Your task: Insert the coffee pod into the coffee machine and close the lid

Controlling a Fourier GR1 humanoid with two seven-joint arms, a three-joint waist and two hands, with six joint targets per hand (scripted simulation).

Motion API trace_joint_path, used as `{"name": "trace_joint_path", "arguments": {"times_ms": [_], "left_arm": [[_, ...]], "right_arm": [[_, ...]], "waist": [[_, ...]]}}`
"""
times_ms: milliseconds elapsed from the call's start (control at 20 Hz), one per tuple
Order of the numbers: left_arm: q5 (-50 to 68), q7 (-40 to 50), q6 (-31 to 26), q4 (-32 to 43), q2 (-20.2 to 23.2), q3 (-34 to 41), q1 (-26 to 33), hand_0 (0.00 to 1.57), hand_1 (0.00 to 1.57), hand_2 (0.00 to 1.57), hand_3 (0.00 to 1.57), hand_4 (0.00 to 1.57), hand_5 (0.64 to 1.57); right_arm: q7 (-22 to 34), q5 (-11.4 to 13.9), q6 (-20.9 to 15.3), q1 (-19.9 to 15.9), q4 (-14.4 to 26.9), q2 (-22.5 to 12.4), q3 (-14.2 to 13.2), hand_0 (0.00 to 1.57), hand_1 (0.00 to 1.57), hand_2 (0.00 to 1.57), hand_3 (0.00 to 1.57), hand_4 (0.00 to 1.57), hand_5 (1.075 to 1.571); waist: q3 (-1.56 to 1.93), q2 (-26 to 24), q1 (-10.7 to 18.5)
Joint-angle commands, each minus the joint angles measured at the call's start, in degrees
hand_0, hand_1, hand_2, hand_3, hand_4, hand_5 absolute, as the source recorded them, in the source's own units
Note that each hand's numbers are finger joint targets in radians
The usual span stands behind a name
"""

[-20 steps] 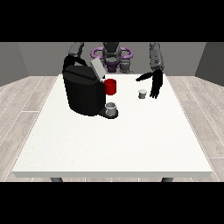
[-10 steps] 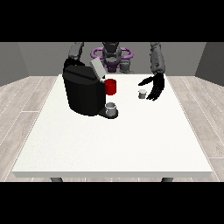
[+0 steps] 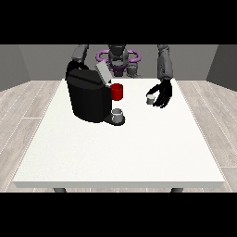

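Front view shows the white table [image 3: 120, 148] with the black coffee machine [image 3: 89, 96] standing towards its far side at the view's left, its grey lid [image 3: 102, 72] tilted up and open above the body. A red part [image 3: 117, 91] sticks out of the machine's side that faces the view's right, and below it a small grey cup [image 3: 118, 114] sits on the machine's drip base. The coffee pod [image 3: 150, 99], a small pale cylinder, stands upright on the table well apart from the machine, towards the view's right. The hand at the view's right [image 3: 163, 94] hangs just beside the pod on its right, palm turned towards it and fingers curved downward in a loose arc; whether any finger touches the pod cannot be told, and the fingers do not close round it. The hand at the view's left is partly hidden behind the machine, with its grey arm [image 3: 79, 54] and the upper part of the hand visible above the machine's top, so how its fingers lie cannot be told
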Motion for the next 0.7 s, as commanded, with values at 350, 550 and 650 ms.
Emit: {"name": "trace_joint_path", "arguments": {"times_ms": [350,550,650], "left_arm": [[-6.81,-0.81,8.45,5.83,-1.45,-1.23,-1.94,0.93,0.93,1.04,0.82,0.28,1.571],[-8.35,-0.56,4.58,5.14,-0.39,-2.76,-2.05,1.11,1.11,1.17,0.97,0.28,1.571],[-8.08,-3.3,6.68,6.28,-0.07,-1.07,-4.62,1.23,1.23,1.36,1.31,0.47,1.571]], "right_arm": [[1.72,-1.97,1.23,-0.94,-1.32,-0.03,-0.35,0.0,0.0,0.0,0.0,0.49,1.571],[-1.12,-2.59,-0.33,-1.56,3.48,-0.1,-3.24,0.0,0.0,0.0,0.0,0.52,1.571],[-1.44,-1.5,0.28,-0.85,1.83,-0.38,-1.43,0.0,0.0,0.0,0.0,0.49,1.571]], "waist": [[-0.09,0.39,-1.93],[-0.07,-0.88,1.21],[-0.09,0.92,-0.76]]}}
